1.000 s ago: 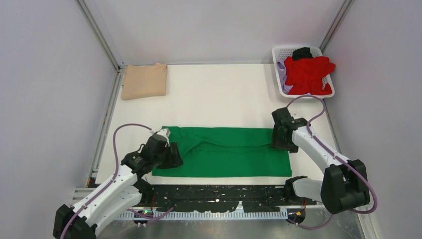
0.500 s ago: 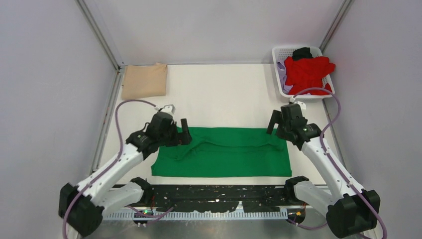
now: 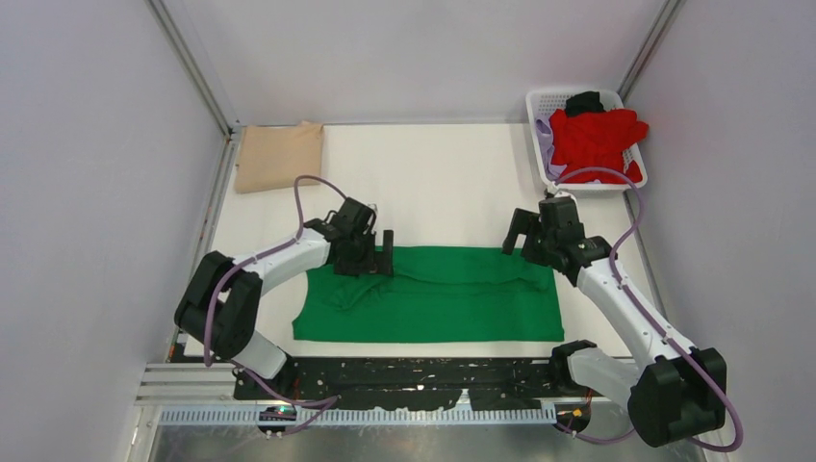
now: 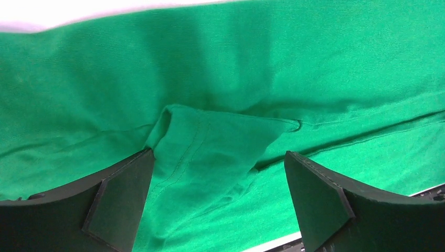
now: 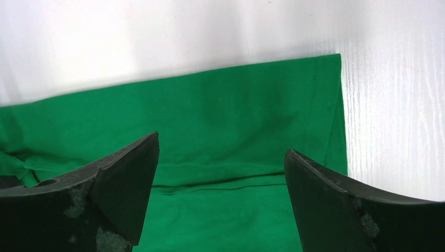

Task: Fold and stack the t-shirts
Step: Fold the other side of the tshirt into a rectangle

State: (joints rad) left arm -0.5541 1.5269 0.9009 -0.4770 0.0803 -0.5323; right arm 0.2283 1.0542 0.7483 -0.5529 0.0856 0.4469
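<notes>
Seen from above, the left gripper (image 3: 381, 241) hangs with its jaws spread apart over the far left edge of the bright green cloth t-shirt (image 3: 433, 300). The shirt lies flattened into a wide band on the white table (image 3: 433, 178) and reaches from under this gripper across to the right gripper (image 3: 520, 239). That gripper is also spread wide, holds nothing, and sits above the shirt's far right corner. Beyond the left gripper and off to its left, a folded tan cloth t-shirt (image 3: 279, 156) lies in the table's far corner, well apart. Beyond the right gripper stands a white plastic lattice basket (image 3: 539, 98). A crumpled red cloth t-shirt (image 3: 592, 140) is heaped in it, with a black garment (image 3: 583, 101) at its far end and a strip of lilac garment (image 3: 546, 144) along its left side.

In the left wrist view, the two dark fingers (image 4: 120, 205) stand well apart and nothing is pinched between them. Green cloth fills almost everything ahead. Between the fingers a bunched flap with a stitched seam lies on the flatter layer. Whether the fingertips touch the cloth cannot be told.

In the right wrist view, the fingers (image 5: 126, 189) are just as wide apart. The green shirt lies below and between them, and its hemmed side edge runs just outside the right-hand fingertip. Bare table shows beyond the fingertips and outside that edge.
</notes>
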